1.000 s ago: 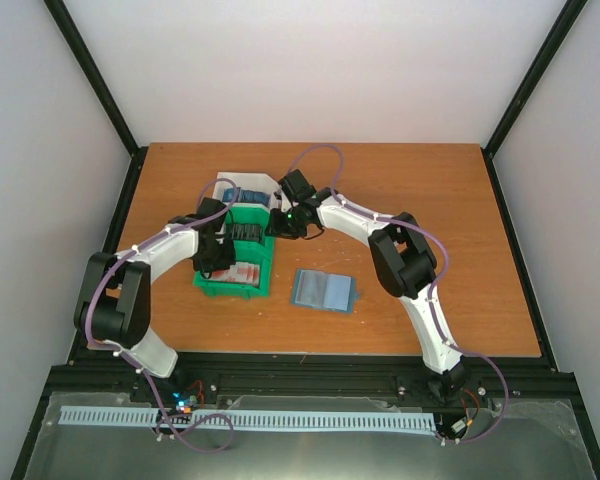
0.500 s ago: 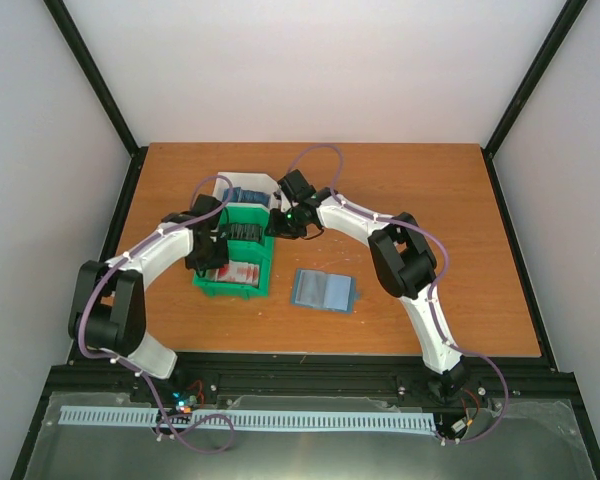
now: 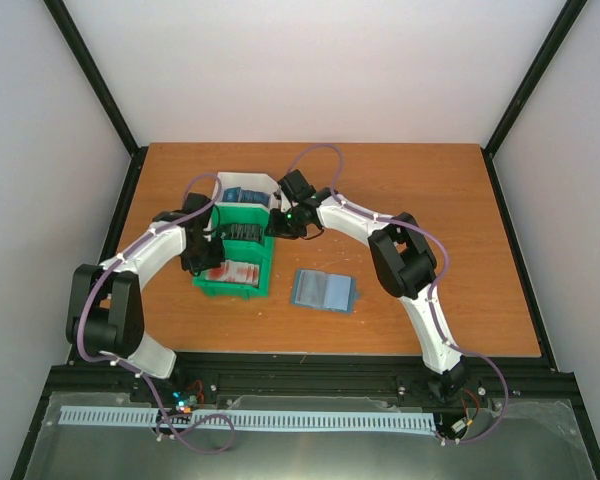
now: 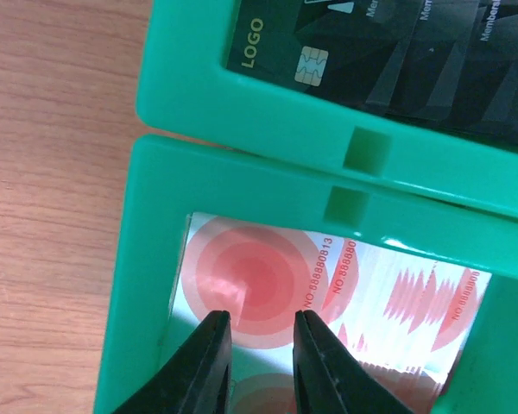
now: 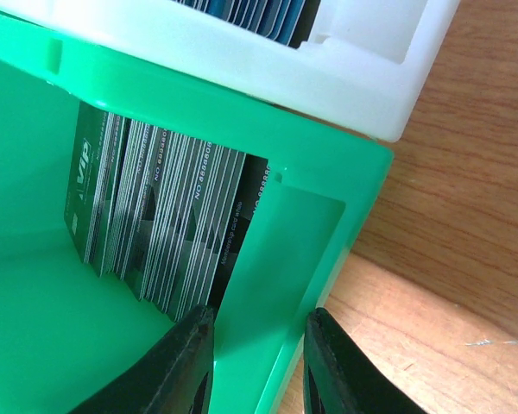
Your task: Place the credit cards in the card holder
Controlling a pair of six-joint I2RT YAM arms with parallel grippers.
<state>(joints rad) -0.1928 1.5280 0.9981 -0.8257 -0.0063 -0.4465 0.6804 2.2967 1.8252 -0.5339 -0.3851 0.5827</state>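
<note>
We see the left pincer (image 4: 261,345) with its two fingers a narrow gap apart and nothing between them. It hangs just above the red cards (image 4: 250,276), whose end face shows pale red rings and a printed number. We cannot tell whether the fingertips touch that end card. These cards stand tilted in a row in the near green bin (image 4: 147,259), and the pincer sits toward that bin's left side. Just beyond, touching it wall to wall, stands the far green bin (image 4: 242,103), which holds the dark cards (image 4: 397,60) in a row on edge, tilted, one showing a chip and a gold word. The right pincer (image 5: 259,321) is clamped on the right wall of this far green bin, with one finger inside, close beside the last dark card, and the other outside over the wood. Farther still, against the far green bin, sits the white bin (image 5: 328,78) with the blue cards (image 5: 250,17) standing in it. The three bins form a line running from near to far on the left half of the table (image 3: 430,190). The card holder (image 3: 323,290) lies open and flat on the table, its grey-blue inside facing up, to the right of the near green bin, close to it but apart. It is nearer to us than the right pincer, and no card shows on it.
</note>
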